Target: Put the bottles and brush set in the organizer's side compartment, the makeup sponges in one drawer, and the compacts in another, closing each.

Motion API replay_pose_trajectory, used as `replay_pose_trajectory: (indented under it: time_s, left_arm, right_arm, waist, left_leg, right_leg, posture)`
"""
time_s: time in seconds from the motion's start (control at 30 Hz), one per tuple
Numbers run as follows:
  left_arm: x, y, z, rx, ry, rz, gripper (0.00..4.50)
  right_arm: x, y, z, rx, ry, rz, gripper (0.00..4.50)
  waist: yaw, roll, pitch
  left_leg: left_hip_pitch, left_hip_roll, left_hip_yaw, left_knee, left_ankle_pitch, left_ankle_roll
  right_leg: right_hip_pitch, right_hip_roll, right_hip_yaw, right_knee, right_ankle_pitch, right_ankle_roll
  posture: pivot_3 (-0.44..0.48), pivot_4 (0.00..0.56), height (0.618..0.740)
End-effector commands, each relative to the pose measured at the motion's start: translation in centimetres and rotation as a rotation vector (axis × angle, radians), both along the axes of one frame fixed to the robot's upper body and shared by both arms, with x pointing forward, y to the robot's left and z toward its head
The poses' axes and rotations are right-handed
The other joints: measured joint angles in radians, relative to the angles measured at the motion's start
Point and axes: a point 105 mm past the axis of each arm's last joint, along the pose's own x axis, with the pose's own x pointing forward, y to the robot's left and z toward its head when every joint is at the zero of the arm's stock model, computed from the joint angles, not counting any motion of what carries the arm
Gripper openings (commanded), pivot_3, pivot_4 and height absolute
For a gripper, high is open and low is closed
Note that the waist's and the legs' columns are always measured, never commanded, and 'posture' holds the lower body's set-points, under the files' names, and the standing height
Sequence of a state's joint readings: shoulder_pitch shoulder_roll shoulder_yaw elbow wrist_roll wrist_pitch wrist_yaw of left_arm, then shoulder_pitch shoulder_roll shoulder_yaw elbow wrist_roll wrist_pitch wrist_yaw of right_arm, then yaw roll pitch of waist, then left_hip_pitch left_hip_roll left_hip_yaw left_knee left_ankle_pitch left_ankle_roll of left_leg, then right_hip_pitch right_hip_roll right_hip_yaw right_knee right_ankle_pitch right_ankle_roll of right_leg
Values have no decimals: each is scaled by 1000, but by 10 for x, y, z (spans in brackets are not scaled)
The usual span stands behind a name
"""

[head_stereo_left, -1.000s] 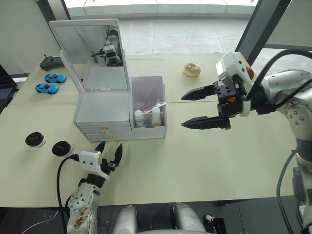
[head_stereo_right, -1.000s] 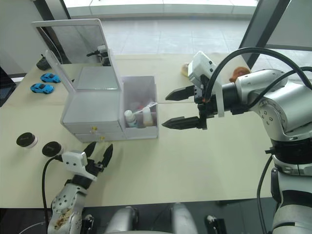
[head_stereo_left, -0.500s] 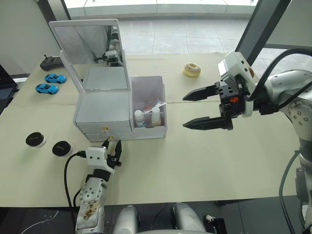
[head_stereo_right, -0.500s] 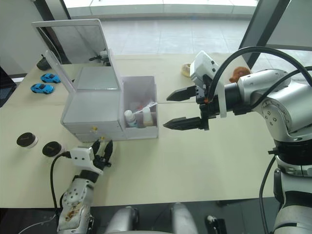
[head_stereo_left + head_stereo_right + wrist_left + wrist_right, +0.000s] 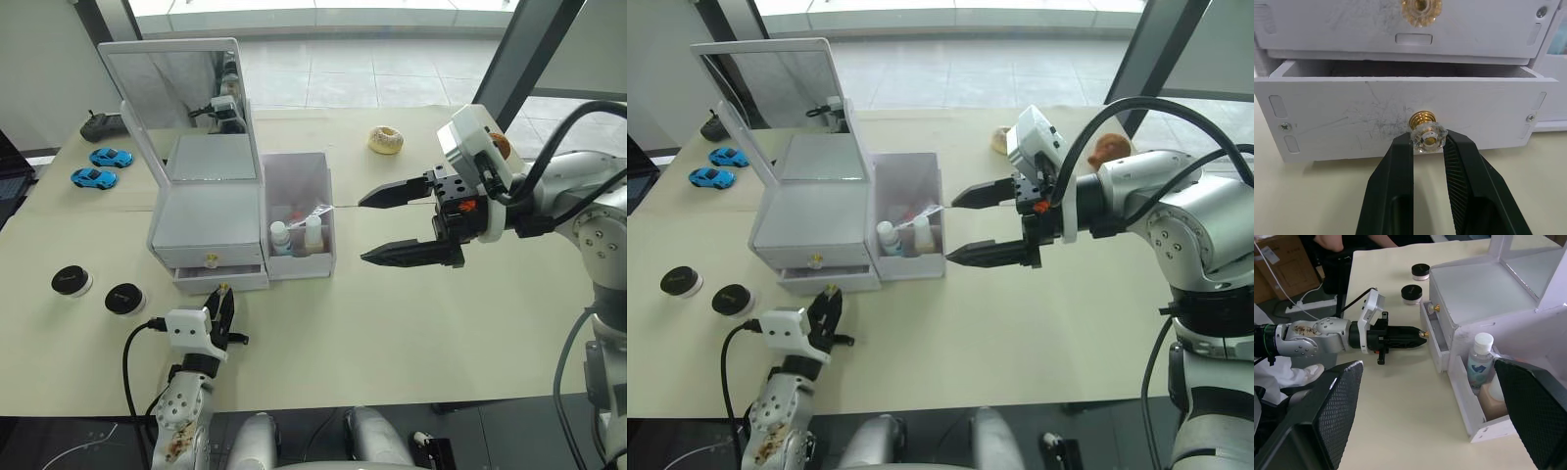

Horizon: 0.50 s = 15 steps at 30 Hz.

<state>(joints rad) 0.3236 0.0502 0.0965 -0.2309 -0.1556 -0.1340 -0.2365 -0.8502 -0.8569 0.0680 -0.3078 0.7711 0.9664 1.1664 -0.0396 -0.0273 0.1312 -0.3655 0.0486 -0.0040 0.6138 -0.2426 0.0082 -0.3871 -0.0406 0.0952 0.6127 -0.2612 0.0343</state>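
Observation:
The white organizer (image 5: pixel 211 220) stands at the table's left with its mirror lid up. Its side compartment (image 5: pixel 299 174) holds two bottles (image 5: pixel 281 238) (image 5: pixel 313 235) and a clear pack that looks like the brush set (image 5: pixel 317 210). My left gripper (image 5: pixel 1428 143) is shut on the crystal knob (image 5: pixel 1428 136) of the lower drawer (image 5: pixel 220 279), which stands slightly pulled out. Two black compacts (image 5: pixel 72 281) (image 5: pixel 125 298) lie on the table left of the organizer. My right gripper (image 5: pixel 363 230) hovers open just right of the side compartment, holding nothing. The makeup sponges are out of view.
Two blue toy cars (image 5: pixel 110 156) (image 5: pixel 93 177) and a black controller (image 5: pixel 101 123) lie at the far left. A donut-shaped object (image 5: pixel 385 140) sits at the back. A person (image 5: pixel 1352 241) sits beyond the table's left end.
My left gripper moved up to the lower drawer's knob, shut on it, and the drawer has slid out a little. The right gripper drifted slightly toward the organizer.

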Motion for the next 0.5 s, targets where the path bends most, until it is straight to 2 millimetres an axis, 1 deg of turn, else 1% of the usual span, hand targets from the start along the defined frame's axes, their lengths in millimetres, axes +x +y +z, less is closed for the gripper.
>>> replay_pose_trajectory:
  time_s: [0.03,0.13,0.23,0.3,0.4,0.5]
  left_arm:
    - [-13,-1,19,10,-68,-19,559]
    - [-30,-2,20,5,-58,-28,559]
    - [-43,-2,18,4,-23,-44,559]
    - [-50,-1,17,7,0,-52,559]
    - [-57,-1,16,-1,35,-70,559]
    - [-58,-1,15,2,66,-83,559]
  right_arm:
    - [-5,2,7,24,-29,14,4500]
    - [-6,4,3,30,-11,17,4500]
    - [-7,5,1,35,5,20,4500]
    - [-6,5,0,38,13,19,4500]
    - [-6,6,-2,38,24,22,4500]
    - [-6,7,-3,40,26,21,4500]
  waist:
    - [-1,0,0]
    - [-8,0,0]
    - [-30,0,0]
    - [-35,1,0]
    - [-30,2,-1]
    - [-34,3,-1]
  left_leg:
    - [0,0,0,0,0,0]
    - [-1,0,0,0,0,0]
    - [-3,0,3,-1,-1,1]
    - [-3,0,5,-3,-2,3]
    - [-2,0,4,-3,-4,6]
    - [-2,0,3,-3,-4,6]
  right_leg:
    - [0,0,0,0,0,0]
    - [-1,0,0,0,0,0]
    - [0,0,3,-2,0,0]
    - [0,0,5,-5,0,1]
    - [0,0,5,-3,-1,1]
    - [-1,1,4,-3,-1,0]
  posture:
    - [0,150,740]
    - [0,150,740]
    - [0,150,740]
    - [0,150,740]
    - [0,150,740]
    - [0,150,740]
